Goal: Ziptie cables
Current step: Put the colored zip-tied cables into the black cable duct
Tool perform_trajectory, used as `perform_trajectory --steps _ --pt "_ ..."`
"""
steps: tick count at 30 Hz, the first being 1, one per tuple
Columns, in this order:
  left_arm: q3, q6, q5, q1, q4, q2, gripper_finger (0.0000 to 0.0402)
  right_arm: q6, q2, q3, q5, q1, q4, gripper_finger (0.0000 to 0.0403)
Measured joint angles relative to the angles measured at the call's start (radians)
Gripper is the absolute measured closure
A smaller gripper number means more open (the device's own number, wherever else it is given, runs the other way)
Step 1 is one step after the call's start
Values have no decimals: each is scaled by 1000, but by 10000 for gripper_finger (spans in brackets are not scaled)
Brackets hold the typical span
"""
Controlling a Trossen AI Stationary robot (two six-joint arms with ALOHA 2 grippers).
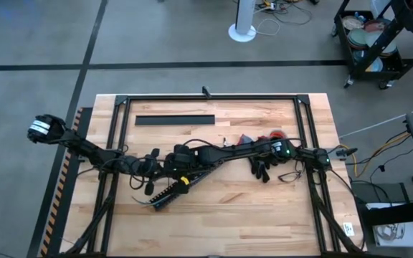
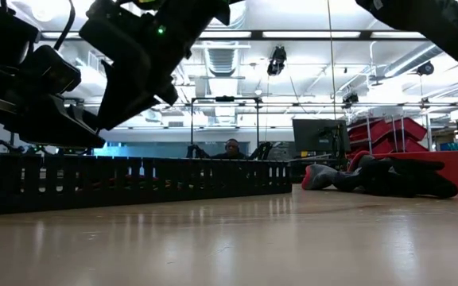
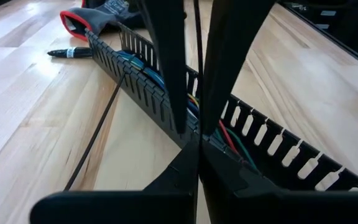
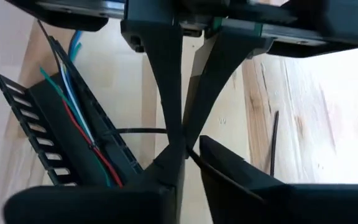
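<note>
The black comb-toothed duct [image 1: 186,179] lies slantwise at mid-table, with coloured cables [image 4: 82,134] running along inside it. Both grippers meet over its wall: my left gripper [image 3: 197,165] from the table's left and my right gripper [image 4: 182,171] from the right, tip to tip. Both are shut on a thin dark ziptie [image 4: 142,131] that crosses the duct. Another ziptie [image 4: 273,144] lies flat on the wood, and a dark strip [image 3: 98,134] slants from the duct's wall down to the table. My left gripper pinches the ziptie between its fingertips [image 4: 178,144], right beside the duct's wall. The fingers slant down from the table's left. The strip's stretch [image 4: 157,131] from the duct to the tips runs straight. My right gripper is shut at the same spot, its fingertips [image 3: 194,127] closing on a thin strip [image 3: 198,56] that runs up between the fingers. It comes slanting down from the table's right. The fingers hide which part of the ziptie it has.
Red, grey and black gloves [image 1: 264,143] lie right of the duct's far end, with a marker pen [image 3: 73,53] beside them. A long black strip [image 1: 174,120] lies at the far side. Black frame rails [image 1: 117,143] border the table. A person [image 2: 231,147] sits in the room beyond.
</note>
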Motion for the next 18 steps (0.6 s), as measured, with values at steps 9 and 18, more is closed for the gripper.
perform_trajectory --steps 9,18 --pt "0 -42 6 0 -1 -1 402 20 2 -8 -59 -1 27 402" --pt "0 -68 26 0 -14 -19 368 66 -12 -8 -105 -2 -26 403"
